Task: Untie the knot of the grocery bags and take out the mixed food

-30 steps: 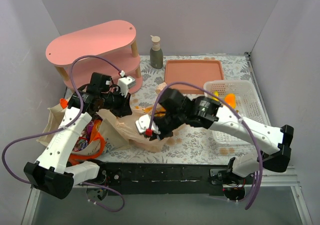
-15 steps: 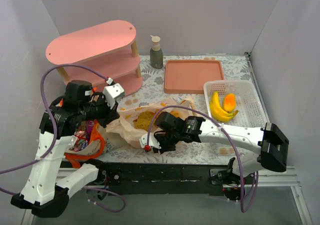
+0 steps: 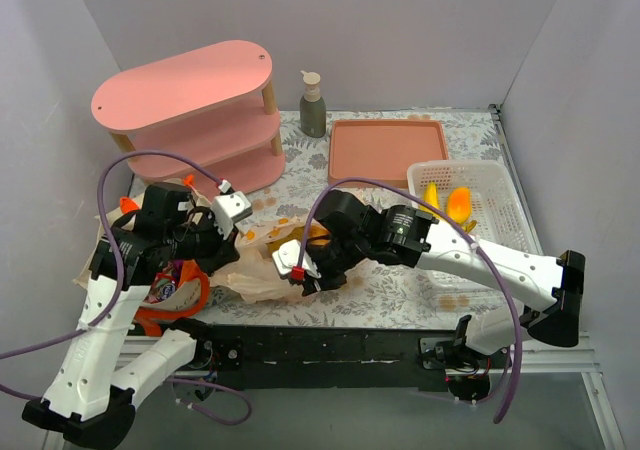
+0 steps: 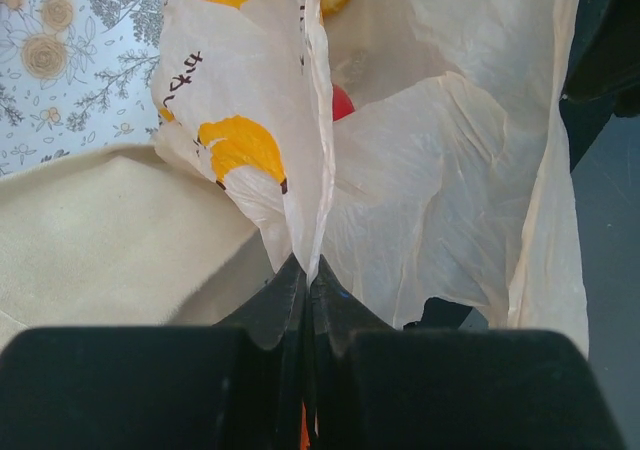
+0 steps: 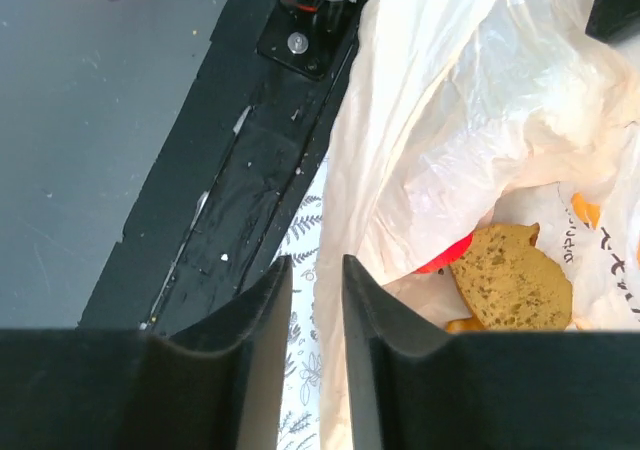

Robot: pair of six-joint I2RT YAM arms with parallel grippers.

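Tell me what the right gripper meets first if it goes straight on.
Probably the bag's edge, just ahead of the right gripper; through its gap that edge and table show. Depth unclear.

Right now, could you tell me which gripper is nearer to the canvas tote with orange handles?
Left. The left gripper pinches the plastic bag right beside the canvas tote; the right gripper hangs open across the bag, farther from it.

My left arm (image 3: 105, 300) hides most of the canvas tote (image 3: 104, 235) from above; I see only a sliver of red apple (image 5: 447, 261) behind the bread slice (image 5: 511, 276).
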